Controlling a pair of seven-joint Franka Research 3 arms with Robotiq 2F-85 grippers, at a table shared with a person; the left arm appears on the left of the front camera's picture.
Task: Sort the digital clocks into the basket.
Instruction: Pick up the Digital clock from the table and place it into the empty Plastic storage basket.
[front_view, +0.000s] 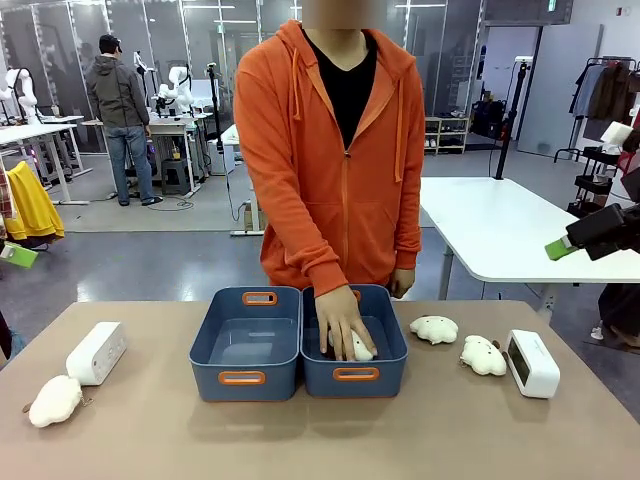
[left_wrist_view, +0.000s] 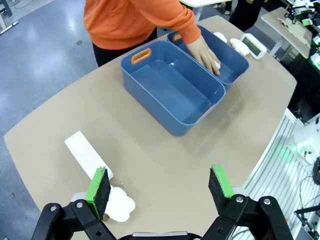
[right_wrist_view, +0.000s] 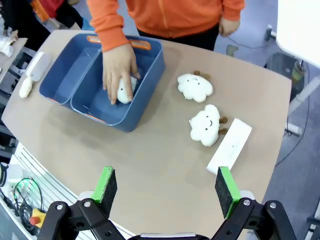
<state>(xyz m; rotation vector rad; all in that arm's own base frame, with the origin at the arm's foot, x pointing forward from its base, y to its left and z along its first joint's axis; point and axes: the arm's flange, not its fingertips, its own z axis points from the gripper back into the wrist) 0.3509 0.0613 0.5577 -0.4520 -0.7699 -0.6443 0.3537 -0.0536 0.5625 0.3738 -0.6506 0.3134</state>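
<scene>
One white digital clock (front_view: 96, 352) stands at the table's left, and a second digital clock (front_view: 532, 363) stands at the right. Two alike blue-grey baskets sit side by side in the middle. The left basket (front_view: 215, 375) is empty. In the right basket (front_view: 320, 380) a person's hand (front_view: 340, 325) presses on a white plush toy. My left gripper (left_wrist_view: 160, 182) hangs open high above the left clock (left_wrist_view: 87, 155). My right gripper (right_wrist_view: 165, 185) is open too, high above the right clock (right_wrist_view: 230, 145). Nothing is between either pair of fingers.
A plush toy (front_view: 55, 400) lies next to the left clock. Two more plush toys (front_view: 434, 329) (front_view: 484, 355) lie between the right basket and the right clock. The person in orange stands at the far edge. Bare tabletop runs along the near side.
</scene>
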